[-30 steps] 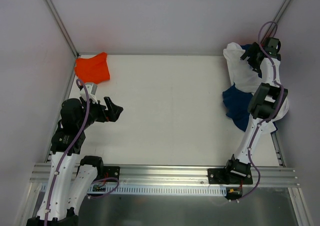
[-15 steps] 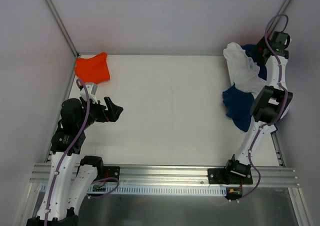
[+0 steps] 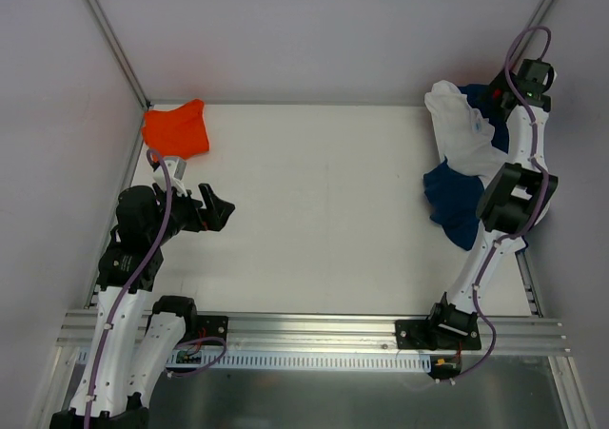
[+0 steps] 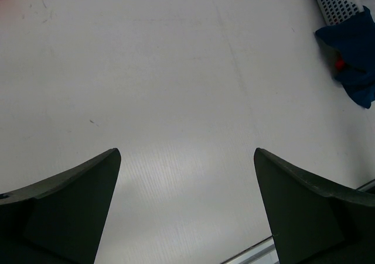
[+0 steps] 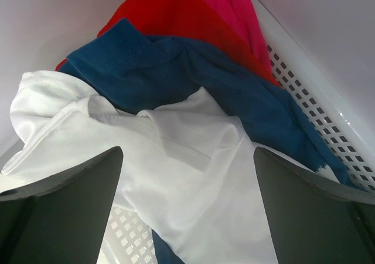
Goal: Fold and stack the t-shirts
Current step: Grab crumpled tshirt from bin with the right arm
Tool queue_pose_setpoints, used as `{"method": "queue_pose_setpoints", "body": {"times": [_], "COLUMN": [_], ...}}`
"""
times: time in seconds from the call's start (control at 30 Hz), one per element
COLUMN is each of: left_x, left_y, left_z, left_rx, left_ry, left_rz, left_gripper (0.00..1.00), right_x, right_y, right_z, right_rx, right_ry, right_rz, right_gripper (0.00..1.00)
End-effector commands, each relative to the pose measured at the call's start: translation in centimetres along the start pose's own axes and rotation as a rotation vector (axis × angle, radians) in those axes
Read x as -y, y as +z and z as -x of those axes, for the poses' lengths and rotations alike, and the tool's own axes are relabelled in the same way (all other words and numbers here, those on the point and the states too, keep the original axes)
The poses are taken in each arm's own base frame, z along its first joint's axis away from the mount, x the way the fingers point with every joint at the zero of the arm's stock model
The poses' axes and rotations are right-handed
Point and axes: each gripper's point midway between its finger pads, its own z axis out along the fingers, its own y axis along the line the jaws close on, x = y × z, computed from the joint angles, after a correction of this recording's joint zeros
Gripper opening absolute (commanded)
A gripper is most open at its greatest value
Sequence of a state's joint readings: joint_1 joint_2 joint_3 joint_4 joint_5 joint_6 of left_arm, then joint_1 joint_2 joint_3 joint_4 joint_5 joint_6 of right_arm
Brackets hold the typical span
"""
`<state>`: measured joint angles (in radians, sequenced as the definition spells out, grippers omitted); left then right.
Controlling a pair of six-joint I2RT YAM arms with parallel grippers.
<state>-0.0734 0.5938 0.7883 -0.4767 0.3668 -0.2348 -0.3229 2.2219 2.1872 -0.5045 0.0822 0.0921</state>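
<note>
While above white shirt [image 5: 176,176], right tool [image 5: 187,151] gapes empty | left tool [image 4: 187,151] likewise

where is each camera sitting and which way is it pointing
Top external: above and behind the bases, looking down on the table; the left arm and right arm show, the orange t-shirt far left.
Left wrist: on the left arm, looking low across the table toward the navy t-shirt; the open left pincer shows.
Right wrist: over the far-right pile, looking down on the white t-shirt, navy one and red t-shirt in a perforated basket; the open right pincer shows.
Shared: all three see the navy t-shirt.
</note>
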Motion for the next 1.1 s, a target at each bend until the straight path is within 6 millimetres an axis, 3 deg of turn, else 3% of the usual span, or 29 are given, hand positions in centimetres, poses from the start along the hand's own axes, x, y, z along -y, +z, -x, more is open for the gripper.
{"method": "queue_pose_setpoints", "body": {"times": [0.0, 0.2, 0.53, 0.7, 0.87, 1.0, 1.07], "left_x": [1.0, 1.0, 0.9, 0.9, 1.0, 1.1, 1.1], "left_y": [-0.2, -0.1, 0.0, 0.0, 0.0, 0.0, 0.0], "left_z": [0.7, 0.7, 0.5, 0.4, 0.3, 0.3, 0.4], "left_rx": [0.011, 0.006, -0.005, -0.008, -0.011, -0.012, -0.011], "left_ry": [0.034, 0.032, 0.029, 0.028, 0.030, 0.030, 0.030], "left_rz": [-0.048, -0.047, -0.047, -0.048, -0.052, -0.056, -0.055], "left_gripper": [0.99, 0.99, 0.99, 0.99, 0.99, 0.99, 0.99], "right_x": [-0.6, -0.2, 0.1, 0.1, 0.1, 0.3, 0.4], "right_y": [0.9, 2.7, 3.7, 4.0, 4.3, 4.9, 5.2], "right_z": [0.0, -1.6, -2.3, -2.5, -2.6, -3.0, -3.3], "right_rx": [0.013, -0.013, -0.013, -0.008, -0.001, -0.006, -0.009], "right_ry": [-0.009, -0.005, -0.018, -0.018, -0.026, -0.032, -0.033], "right_rz": [0.015, 0.007, 0.011, 0.012, 0.011, 0.006, 0.005], "right_gripper": [1.00, 1.00, 0.96, 0.67, 0.54, 0.50, 0.39]}}
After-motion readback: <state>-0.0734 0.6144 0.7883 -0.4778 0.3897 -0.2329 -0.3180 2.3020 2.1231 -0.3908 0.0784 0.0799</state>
